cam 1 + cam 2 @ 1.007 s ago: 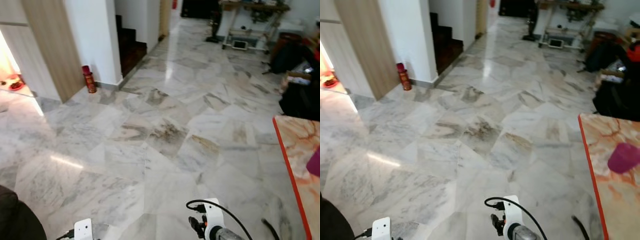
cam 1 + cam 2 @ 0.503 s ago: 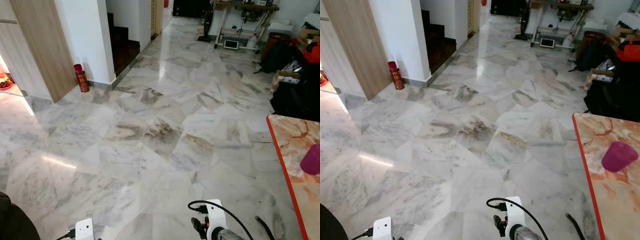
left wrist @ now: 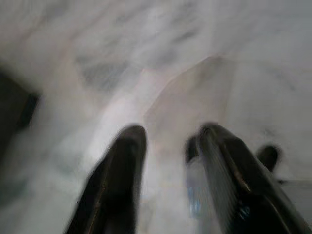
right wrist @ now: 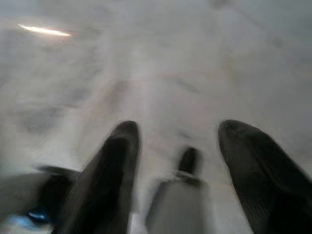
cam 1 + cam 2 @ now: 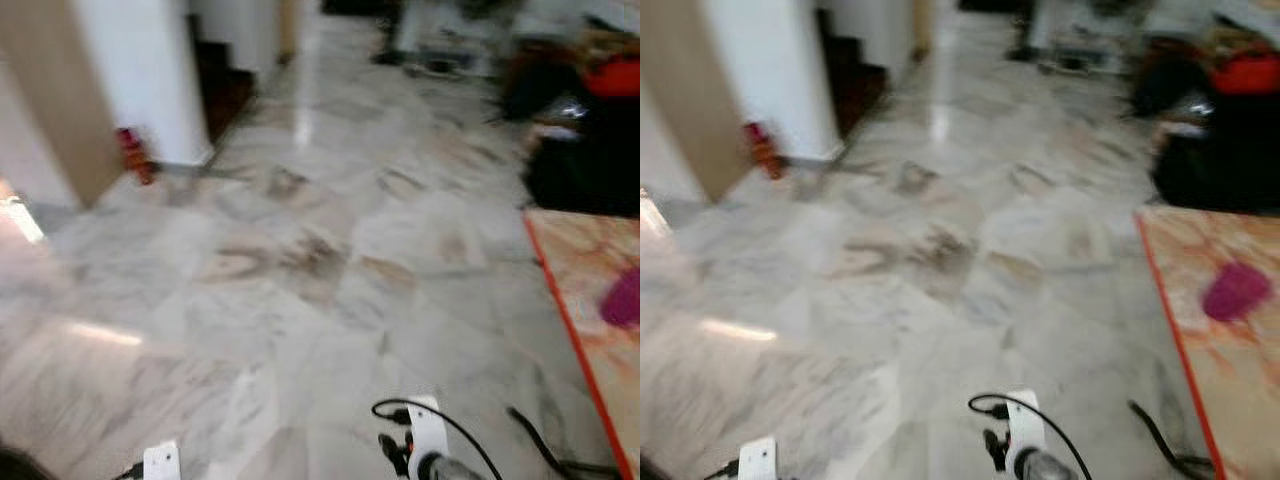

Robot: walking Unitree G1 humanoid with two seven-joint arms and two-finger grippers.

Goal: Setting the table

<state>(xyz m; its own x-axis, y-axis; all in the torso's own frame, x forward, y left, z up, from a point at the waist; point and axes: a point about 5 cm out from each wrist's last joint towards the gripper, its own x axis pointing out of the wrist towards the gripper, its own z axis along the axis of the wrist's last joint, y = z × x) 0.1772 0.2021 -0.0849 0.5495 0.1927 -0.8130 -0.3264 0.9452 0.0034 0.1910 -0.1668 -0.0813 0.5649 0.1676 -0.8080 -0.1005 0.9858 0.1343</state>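
Our view has swung a little to the right since half a second ago and is blurred. The purple cup (image 5: 1234, 291) stands on the table (image 5: 1188, 330) at our right. Our left gripper (image 3: 165, 141) and right gripper (image 4: 178, 136) hang over the marble floor (image 5: 300, 300), fingers apart, holding nothing.

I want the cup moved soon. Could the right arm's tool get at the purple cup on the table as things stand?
Probably not yet. The purple cup stands on the red-edged table well ahead on the robot's right, while the right tool hangs low over the marble floor, open and empty. The robot likely needs to step closer first.
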